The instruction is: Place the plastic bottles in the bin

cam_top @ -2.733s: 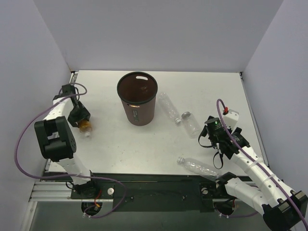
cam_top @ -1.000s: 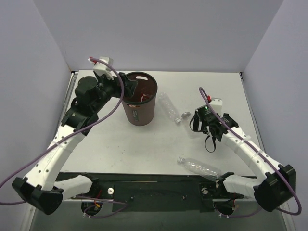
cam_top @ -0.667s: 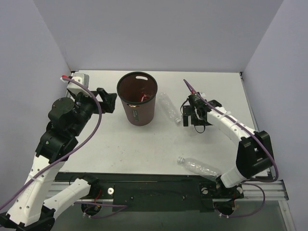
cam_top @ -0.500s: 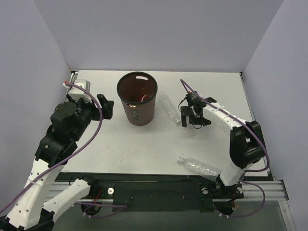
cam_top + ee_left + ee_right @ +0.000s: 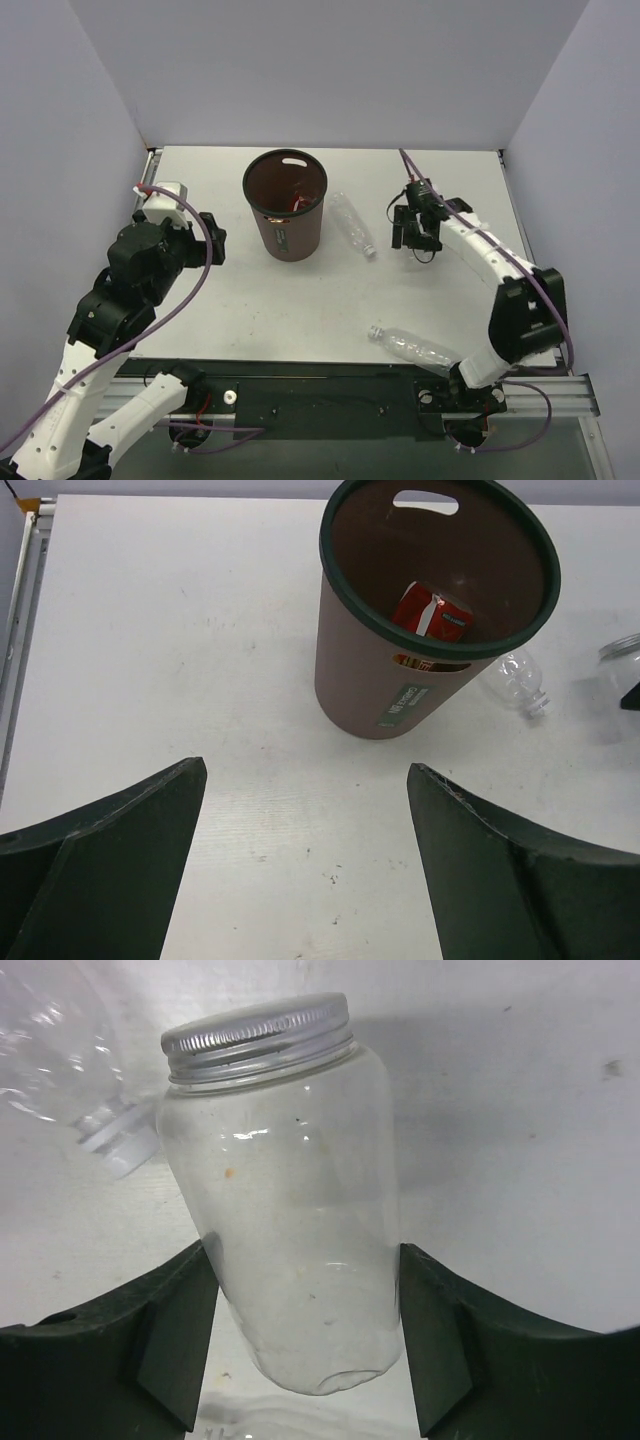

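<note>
Now, nearest the arm bases, one long crinkly bottle (image 5: 410,347) lies on the desk (image 5: 300,300). Its long axis runs roughly left to right and its neck is at the left end.

Further in, the left hand (image 5: 215,238) hangs released, fingers wide apart with nothing between them, facing the bin.

Across from it, the right hand (image 5: 305,1255) is grasping the short clear bottle (image 5: 290,1210), with a pad against each side of its lower body. This bottle's long axis runs along the fingers, and its silver lid (image 5: 255,1025) points away from the wrist, leaning slightly left. It has left the desk.

To do this step well, I would keep the squeeze steady, because the round wall looks slick. I would also lift straight up before travelling, as the white cap (image 5: 118,1145) of the neighbouring long bottle (image 5: 350,222) sits just beside the lid. That bottle lies diagonally, with its cap toward the near right.

Beyond it, the bin (image 5: 290,235) stands upright with its mouth open and something red (image 5: 430,615) inside. The short bottle should be carried above the rim and let go only once it is over the mouth.
</note>
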Available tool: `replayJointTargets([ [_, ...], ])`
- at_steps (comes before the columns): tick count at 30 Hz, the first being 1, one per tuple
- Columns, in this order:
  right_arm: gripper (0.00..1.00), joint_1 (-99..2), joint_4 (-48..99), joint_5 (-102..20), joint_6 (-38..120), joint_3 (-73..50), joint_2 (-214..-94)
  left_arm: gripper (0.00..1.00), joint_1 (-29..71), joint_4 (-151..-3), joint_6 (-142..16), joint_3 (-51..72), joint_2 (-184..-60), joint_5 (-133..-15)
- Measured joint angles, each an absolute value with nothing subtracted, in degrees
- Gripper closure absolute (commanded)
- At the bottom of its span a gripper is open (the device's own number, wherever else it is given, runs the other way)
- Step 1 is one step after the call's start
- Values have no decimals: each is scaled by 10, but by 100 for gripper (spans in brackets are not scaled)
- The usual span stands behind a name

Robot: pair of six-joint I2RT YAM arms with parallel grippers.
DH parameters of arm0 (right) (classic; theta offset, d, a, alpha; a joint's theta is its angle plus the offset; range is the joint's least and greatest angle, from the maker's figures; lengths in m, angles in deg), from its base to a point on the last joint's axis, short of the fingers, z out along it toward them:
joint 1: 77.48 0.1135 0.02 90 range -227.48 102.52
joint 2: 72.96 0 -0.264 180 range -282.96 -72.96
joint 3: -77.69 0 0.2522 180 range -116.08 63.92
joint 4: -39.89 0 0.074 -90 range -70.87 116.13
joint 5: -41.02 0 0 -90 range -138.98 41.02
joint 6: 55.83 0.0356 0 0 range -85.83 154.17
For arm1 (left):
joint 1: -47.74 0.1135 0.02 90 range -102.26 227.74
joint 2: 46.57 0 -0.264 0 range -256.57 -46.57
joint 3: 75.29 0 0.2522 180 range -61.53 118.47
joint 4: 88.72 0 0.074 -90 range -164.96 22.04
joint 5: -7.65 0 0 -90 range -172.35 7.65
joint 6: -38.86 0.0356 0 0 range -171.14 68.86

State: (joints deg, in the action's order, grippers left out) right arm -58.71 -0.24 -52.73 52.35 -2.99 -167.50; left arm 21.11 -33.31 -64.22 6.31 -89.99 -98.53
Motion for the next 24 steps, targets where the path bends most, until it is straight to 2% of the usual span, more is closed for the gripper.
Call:
replayJointTargets([
  [3,56,-592,-18,-542,534,-39,-1583,7,212,-318,-645,63,-898,-990],
  [7,56,-585,-31,-559,543,-127,-1475,7,213,-299,-656,63,-899,-1000],
  [12,55,-519,-8,-592,544,-265,-1431,6,218,-279,-671,63,-899,-1009],
  [16,55,-457,15,-592,545,-348,-1474,6,227,-271,-682,60,-900,-1010],
  [24,54,-373,36,-601,545,-509,-1701,6,250,-252,-705,35,-896,-991],
])
